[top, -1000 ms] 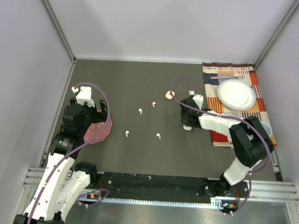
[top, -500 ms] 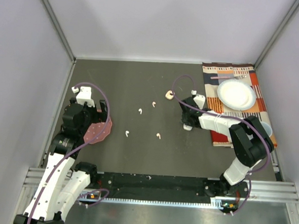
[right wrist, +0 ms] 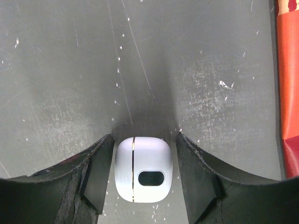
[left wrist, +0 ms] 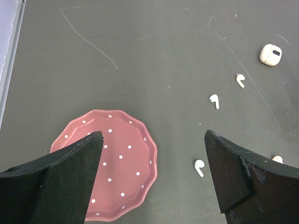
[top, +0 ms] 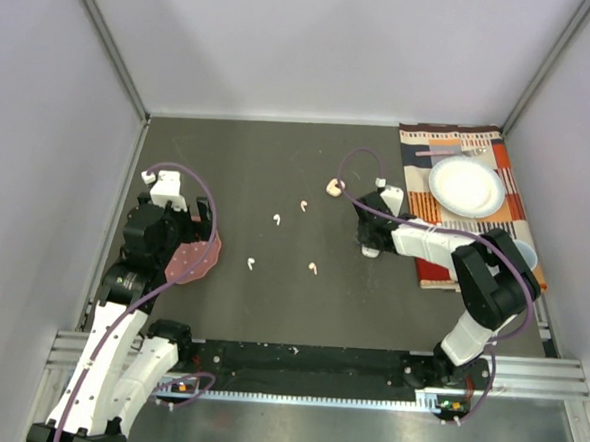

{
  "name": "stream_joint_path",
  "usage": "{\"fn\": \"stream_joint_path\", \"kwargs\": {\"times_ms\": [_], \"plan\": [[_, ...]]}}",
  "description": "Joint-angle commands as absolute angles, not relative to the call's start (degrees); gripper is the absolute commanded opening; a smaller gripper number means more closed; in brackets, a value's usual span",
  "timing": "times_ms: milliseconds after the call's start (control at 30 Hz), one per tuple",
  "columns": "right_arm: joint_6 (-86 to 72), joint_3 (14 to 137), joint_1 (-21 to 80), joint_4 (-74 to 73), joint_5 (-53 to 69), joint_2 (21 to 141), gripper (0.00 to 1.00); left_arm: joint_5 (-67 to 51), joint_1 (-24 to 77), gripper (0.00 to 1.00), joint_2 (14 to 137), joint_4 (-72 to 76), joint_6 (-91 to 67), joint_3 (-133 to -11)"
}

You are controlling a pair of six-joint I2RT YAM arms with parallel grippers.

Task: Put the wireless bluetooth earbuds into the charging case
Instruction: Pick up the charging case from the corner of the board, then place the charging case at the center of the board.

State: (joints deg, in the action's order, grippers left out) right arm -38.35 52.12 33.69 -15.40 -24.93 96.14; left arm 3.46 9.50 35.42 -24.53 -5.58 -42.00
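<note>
Overhead view of a dark grey desk with two robot arms bolted at its near edge. Four tiny stemmed earbuds lie loose on the bare desk near its middle, each apart from the others: a far white earbud, a far peach earbud, a near white earbud and a near peach earbud. A small peach charging case sits just beyond them, towards the back.

To the right of the earbuds, the right end effector points down at a white charging case that rests on the desk. In the right wrist view its two black fingers stand partly spread, one on each side of this case and very close to its sides. Whether they actually pinch it cannot be told. The case shows a thin gold seam and a dark oval recess on top.

On the left, the left end effector hangs with its jaws spread wide, holding nothing, above a pink scalloped plate dotted with white.

At the far right a striped orange placemat carries a white plate
</note>
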Motion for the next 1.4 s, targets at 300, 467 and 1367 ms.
{"fn": "stream_joint_path", "kwargs": {"times_ms": [300, 467, 1367], "plan": [[-38.58, 49.40, 35.95, -15.21, -23.38, 95.98, 0.56, 3.43, 9.49, 0.95, 35.51, -23.64, -5.10, -42.54], [-38.85, 49.39, 36.04, -15.21, -23.55, 96.24, 0.55, 3.43, 9.49, 0.95, 35.51, -23.64, -5.10, -42.54], [-39.46, 47.46, 37.44, -16.26, -24.78, 93.78, 0.56, 3.25, 9.49, 0.94, 35.51, -23.64, -5.10, -42.45]]}}
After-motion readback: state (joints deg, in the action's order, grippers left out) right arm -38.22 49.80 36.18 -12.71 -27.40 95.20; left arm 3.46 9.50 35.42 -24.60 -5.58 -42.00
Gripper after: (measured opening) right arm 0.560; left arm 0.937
